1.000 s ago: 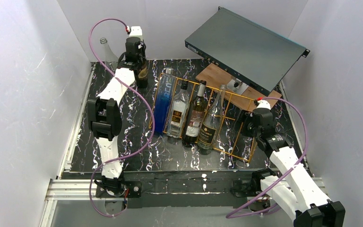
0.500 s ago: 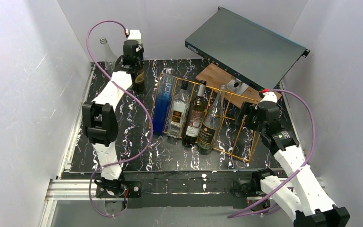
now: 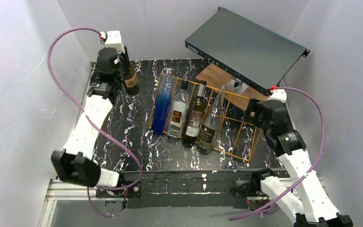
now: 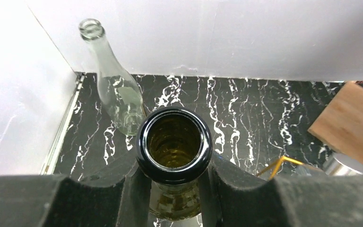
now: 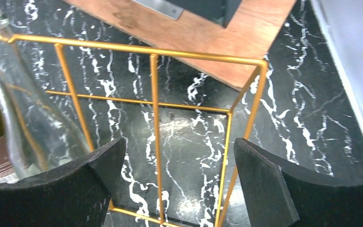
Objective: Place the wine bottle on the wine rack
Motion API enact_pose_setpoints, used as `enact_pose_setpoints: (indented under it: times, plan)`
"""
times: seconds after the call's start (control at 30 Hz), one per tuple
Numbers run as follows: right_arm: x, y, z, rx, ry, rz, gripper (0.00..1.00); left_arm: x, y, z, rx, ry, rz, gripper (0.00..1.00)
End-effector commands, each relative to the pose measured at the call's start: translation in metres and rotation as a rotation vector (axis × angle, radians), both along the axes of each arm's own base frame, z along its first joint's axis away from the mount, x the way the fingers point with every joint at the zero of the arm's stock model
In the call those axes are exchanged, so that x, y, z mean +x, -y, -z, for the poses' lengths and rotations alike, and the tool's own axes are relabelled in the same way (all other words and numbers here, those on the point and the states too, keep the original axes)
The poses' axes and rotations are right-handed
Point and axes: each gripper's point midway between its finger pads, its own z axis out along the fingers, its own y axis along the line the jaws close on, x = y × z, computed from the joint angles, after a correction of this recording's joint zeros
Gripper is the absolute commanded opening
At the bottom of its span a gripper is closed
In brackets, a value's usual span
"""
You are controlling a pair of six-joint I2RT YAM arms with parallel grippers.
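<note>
Left end effector is clamped on the neck of the dark brown glass wine bottle, its black foam pads pressing in just under the lip. The bottle hangs roughly upright off the far left corner of the wide orange-gold wire wine rack, and as far as I can judge it is off the black marbled bench. I read this as the carry step: the grasp is made, the placement not yet done. Four other bottles lie in the rack's left-hand slots, while the two slots at its right end show bare bench. Right end effector hovers over those free slots with its jaws apart and nothing between them; whether it touches the wire I can't tell. Next I would need to swing the bottle across the rack to a free slot, tip it down with its neck toward the rack's far rail like the others, and lower it between the wires. The right arm looks to sit in that path, so I'd back it off first. A clear empty glass bottle stands farther left of the rack, close to the held one.
</note>
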Motion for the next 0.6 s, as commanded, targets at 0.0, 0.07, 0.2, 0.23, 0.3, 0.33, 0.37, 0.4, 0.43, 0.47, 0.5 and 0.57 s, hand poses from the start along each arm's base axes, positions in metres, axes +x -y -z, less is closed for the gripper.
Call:
enact_pose_setpoints:
  times: [0.0,0.07,0.2,0.23,0.3,0.33,0.37,0.4,0.43,0.47,0.5,0.57]
  plan:
    - [0.006,0.027,-0.019,-0.112,0.026,0.113,0.93,-0.052,-0.007,-0.066,-0.041,0.169,0.024,0.00]
    - [0.007,0.036,-0.017,-0.153,0.001,0.158,0.92,-0.068,-0.005,-0.072,-0.062,0.173,0.044,0.00]
    - [0.012,0.047,-0.014,-0.209,-0.034,0.217,0.90,-0.095,0.009,-0.082,-0.158,0.178,0.126,0.00]
    - [0.013,0.049,-0.014,-0.218,-0.038,0.227,0.88,-0.100,0.015,-0.085,-0.183,0.179,0.159,0.00]
    - [0.013,0.053,-0.015,-0.233,-0.040,0.246,0.84,-0.111,0.027,-0.092,-0.232,0.183,0.223,0.00]
    - [0.013,0.055,-0.016,-0.239,-0.039,0.256,0.82,-0.115,0.033,-0.095,-0.258,0.183,0.252,0.00]
    - [0.013,0.057,-0.016,-0.247,-0.039,0.267,0.80,-0.120,0.043,-0.098,-0.281,0.178,0.299,0.00]
    - [0.013,0.059,-0.015,-0.257,-0.041,0.274,0.79,-0.124,0.050,-0.101,-0.299,0.173,0.333,0.00]
    - [0.012,0.061,-0.014,-0.268,-0.044,0.282,0.78,-0.128,0.057,-0.104,-0.319,0.168,0.365,0.00]
    - [0.012,0.063,-0.013,-0.281,-0.049,0.287,0.76,-0.132,0.064,-0.106,-0.342,0.159,0.397,0.00]
    - [0.011,0.065,-0.012,-0.289,-0.054,0.293,0.74,-0.136,0.070,-0.110,-0.361,0.152,0.429,0.00]
    - [0.008,0.066,-0.007,-0.296,-0.065,0.294,0.73,-0.145,0.084,-0.116,-0.395,0.140,0.492,0.00]
